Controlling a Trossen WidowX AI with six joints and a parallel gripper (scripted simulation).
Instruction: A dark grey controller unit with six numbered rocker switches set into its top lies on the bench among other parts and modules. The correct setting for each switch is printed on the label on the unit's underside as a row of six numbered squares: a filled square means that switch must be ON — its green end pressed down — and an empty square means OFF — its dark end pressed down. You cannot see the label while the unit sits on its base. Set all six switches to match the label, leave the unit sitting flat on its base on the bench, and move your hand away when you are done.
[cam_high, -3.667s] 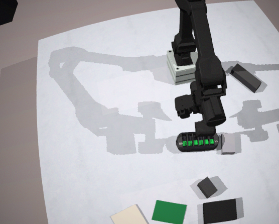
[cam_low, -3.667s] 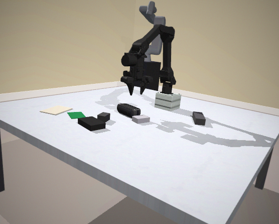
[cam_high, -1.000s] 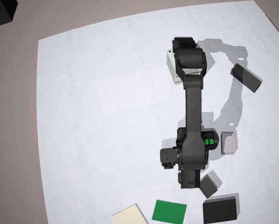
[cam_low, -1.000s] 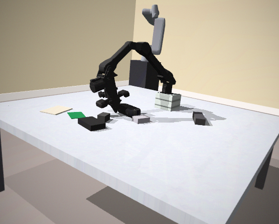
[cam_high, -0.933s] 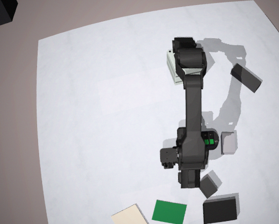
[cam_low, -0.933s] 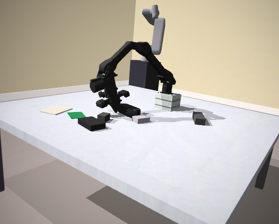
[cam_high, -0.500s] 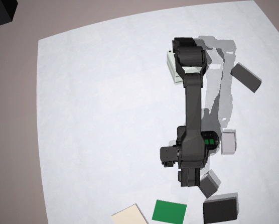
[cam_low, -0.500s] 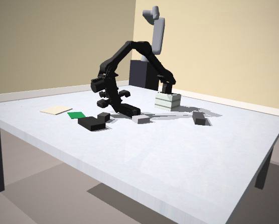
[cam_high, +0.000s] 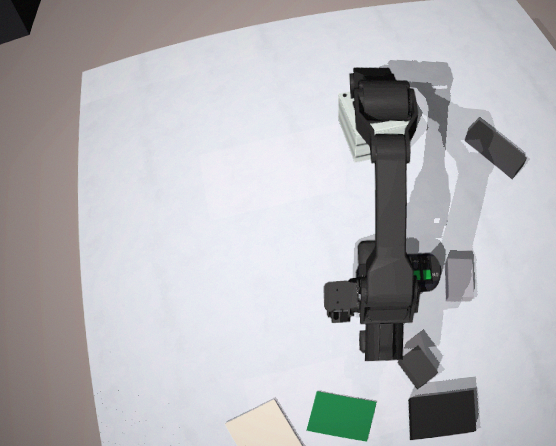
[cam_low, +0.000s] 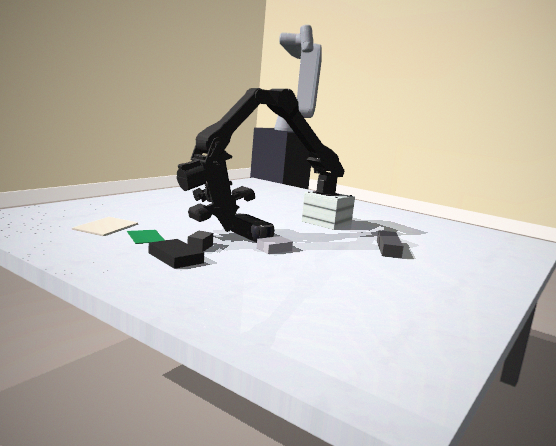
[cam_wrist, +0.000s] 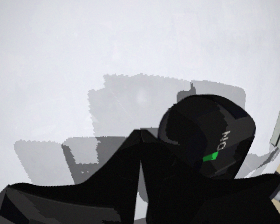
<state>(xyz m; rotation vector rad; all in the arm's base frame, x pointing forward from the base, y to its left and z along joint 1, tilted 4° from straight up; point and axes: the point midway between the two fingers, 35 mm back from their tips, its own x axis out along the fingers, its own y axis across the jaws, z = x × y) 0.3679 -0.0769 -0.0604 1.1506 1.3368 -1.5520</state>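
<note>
The dark controller unit (cam_high: 431, 270) (cam_low: 256, 228) (cam_wrist: 210, 125) lies on the bench (cam_high: 200, 300) (cam_low: 350, 310), largely hidden under my arm in the top view. Green on its switches and the ON lettering show near its right end there. In the wrist view only its rounded end, the ON lettering and a green sliver show; it looks tipped, but how far I cannot tell. My gripper (cam_low: 231, 226) (cam_wrist: 140, 135) is shut and empty, its tips low against or right beside the unit; contact is unclear. The remaining switches and the underside label are hidden.
A light grey block (cam_high: 460, 276) (cam_low: 275, 245) is just right of the unit. A small dark block (cam_high: 418, 366), a black box (cam_high: 443, 414), a green sheet (cam_high: 342, 416) and a cream panel (cam_high: 265, 425) lie frontward. A dark bar (cam_high: 496, 148) lies back right. My pale base block (cam_low: 328, 210) is behind.
</note>
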